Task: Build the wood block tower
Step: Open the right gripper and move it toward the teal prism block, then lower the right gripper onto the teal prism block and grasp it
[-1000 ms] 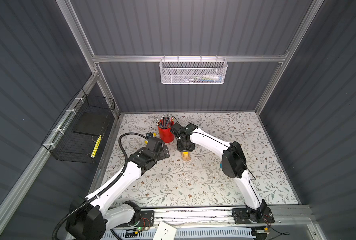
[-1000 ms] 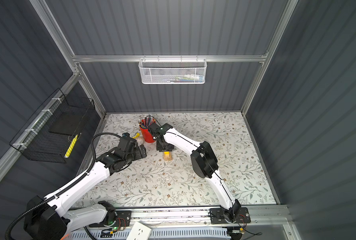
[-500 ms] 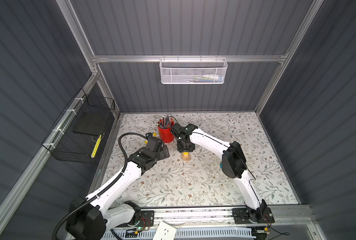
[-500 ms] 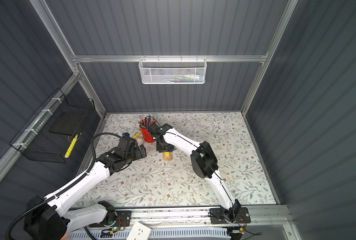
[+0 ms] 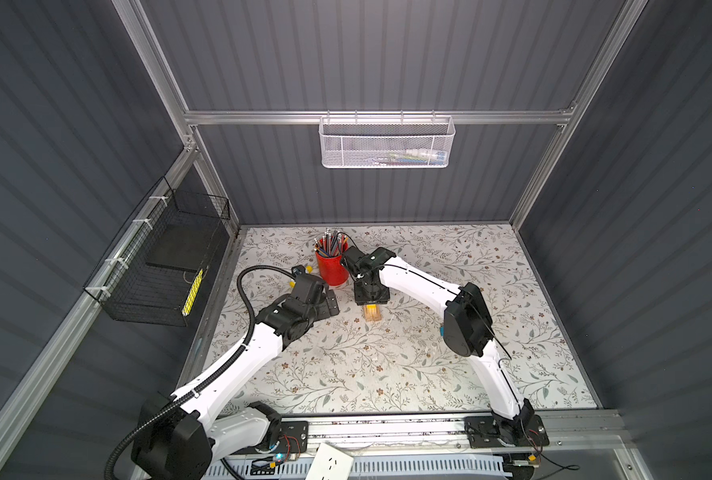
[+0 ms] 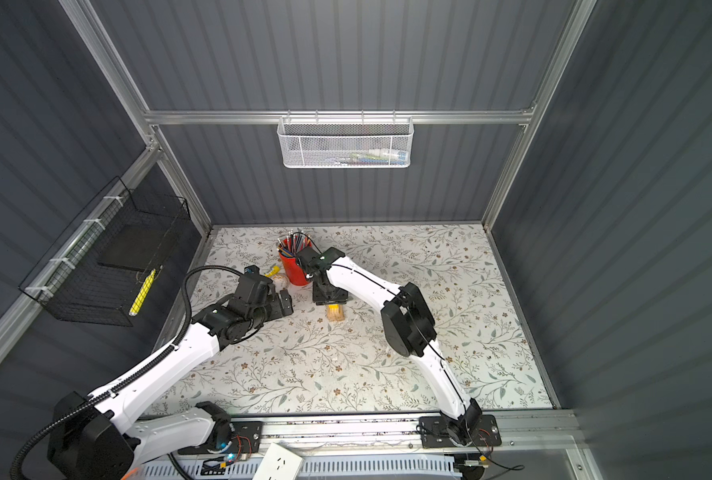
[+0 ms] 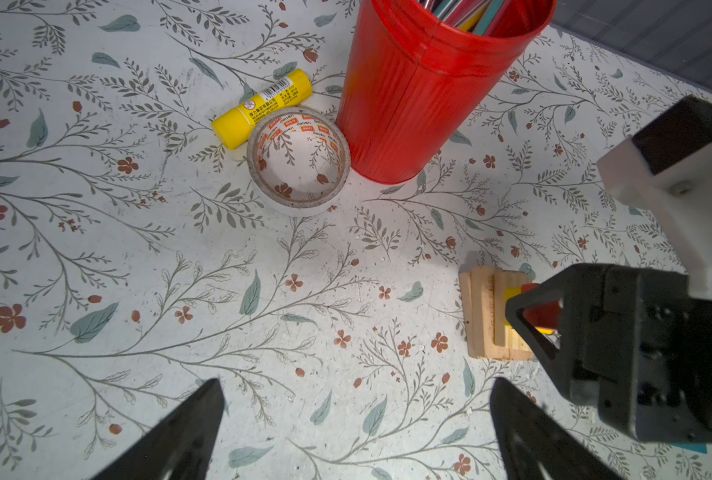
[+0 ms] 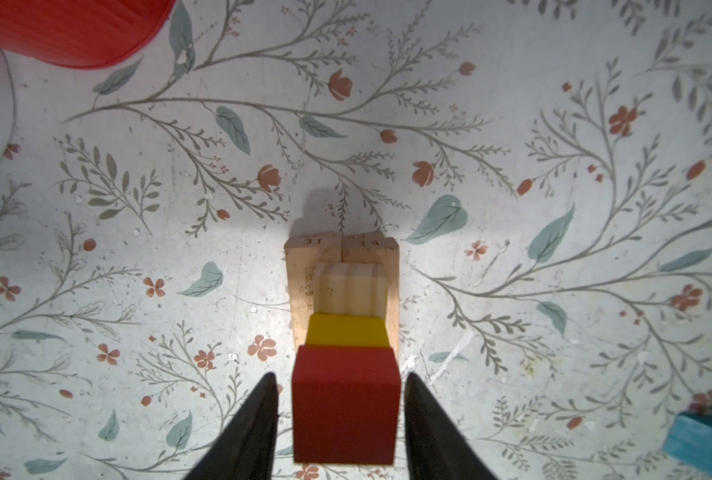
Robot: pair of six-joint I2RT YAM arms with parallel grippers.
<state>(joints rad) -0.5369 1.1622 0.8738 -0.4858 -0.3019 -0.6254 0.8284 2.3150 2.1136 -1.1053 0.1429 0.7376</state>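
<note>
Wood block tower (image 8: 341,291) stands near the bench's (image 5: 429,374) middle by the red pencil cup (image 7: 420,95), my right gripper (image 8: 341,376) with jaws apart astride its red block (image 8: 346,415), left gripper (image 7: 357,380) spread wide: a crooked lift could topple it.

A robot lab booth staged as an office: grey ribbed walls (image 5: 366,62), aluminium frame (image 5: 262,117), two white arms (image 5: 242,365) on a rail (image 5: 387,428), wire basket (image 5: 387,145) hung up; pencil cup (image 7: 408,108), tape roll (image 7: 300,205), glue stick (image 7: 258,108) beyond the left fingers (image 7: 179,436) on the flowered desk (image 7: 96,249).
</note>
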